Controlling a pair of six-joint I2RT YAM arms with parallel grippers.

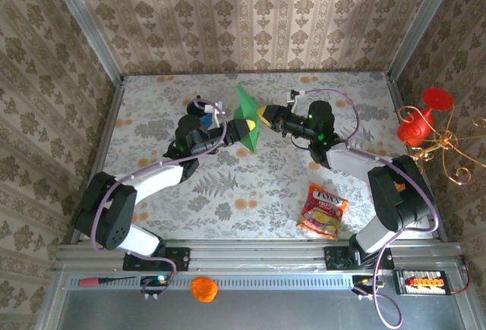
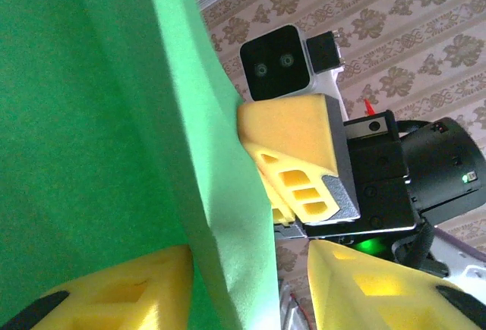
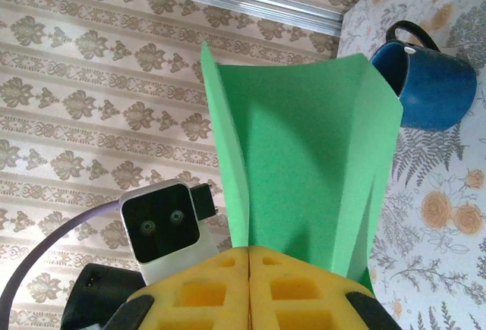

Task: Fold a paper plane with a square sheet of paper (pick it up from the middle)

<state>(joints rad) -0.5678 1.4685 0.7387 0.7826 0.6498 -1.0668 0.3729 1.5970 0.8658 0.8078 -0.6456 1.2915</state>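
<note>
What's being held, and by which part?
The folded green paper, pinched at one edge by the right gripper; the left gripper straddles it with a gap.

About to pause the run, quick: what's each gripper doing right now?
Left gripper: open, fingers either side of the green paper, not clamped.
Right gripper: shut on the green paper.

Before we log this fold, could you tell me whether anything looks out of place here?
Nothing looks damaged or spilled. The paper is held up creased, pinched by the right gripper. Strays include a snack packet lying near the right arm and an orange ball on the front frame.
</note>
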